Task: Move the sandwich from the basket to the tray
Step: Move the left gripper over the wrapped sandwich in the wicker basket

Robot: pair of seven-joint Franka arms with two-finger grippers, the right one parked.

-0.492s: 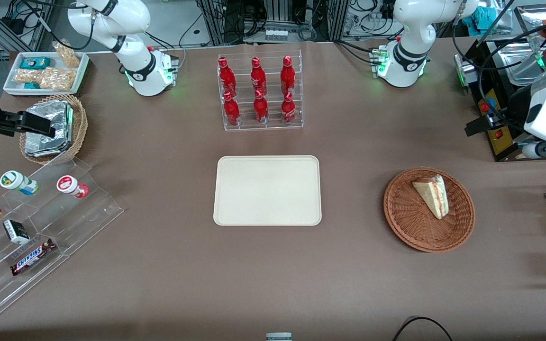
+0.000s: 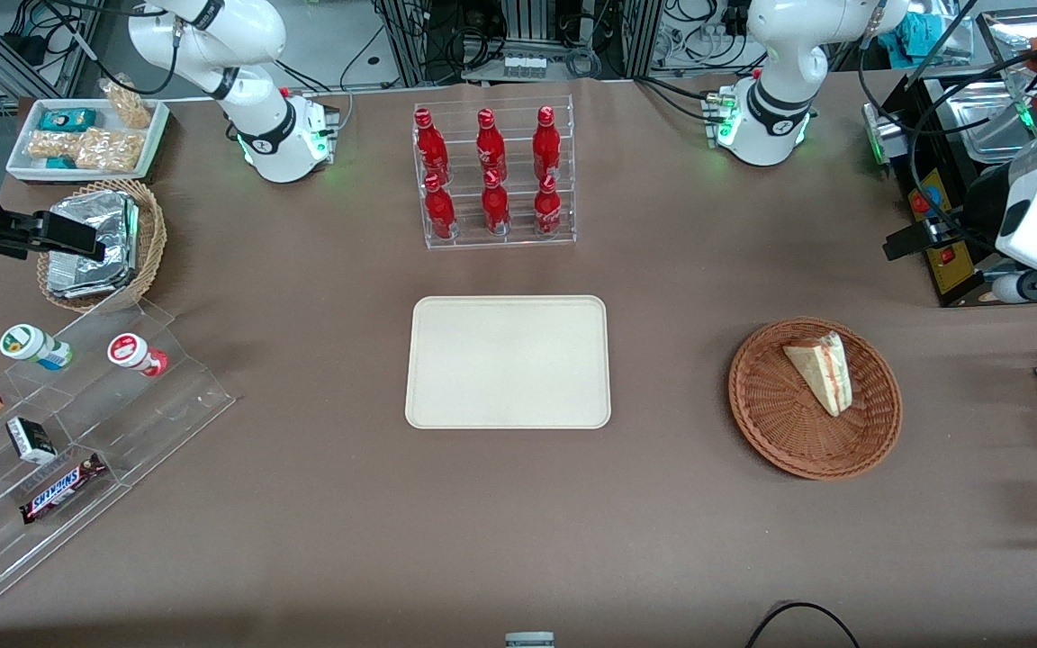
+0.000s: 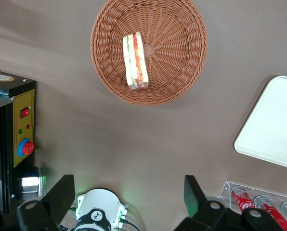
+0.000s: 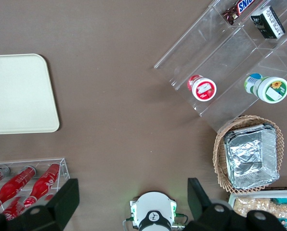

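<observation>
Your gripper hangs high above the table, fingers spread wide, holding nothing. Nothing lies between it and the sandwich (1 wedge, in the basket). The tray sits well apart, near 6 bottles.

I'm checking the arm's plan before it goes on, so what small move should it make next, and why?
Probably bring the gripper down toward the sandwich. The sandwich lies untouched in the basket, the tray holds nothing, and the gripper is open, high above the table near the working arm's end, holding nothing, with the sandwich nearer the front camera than it.
</observation>
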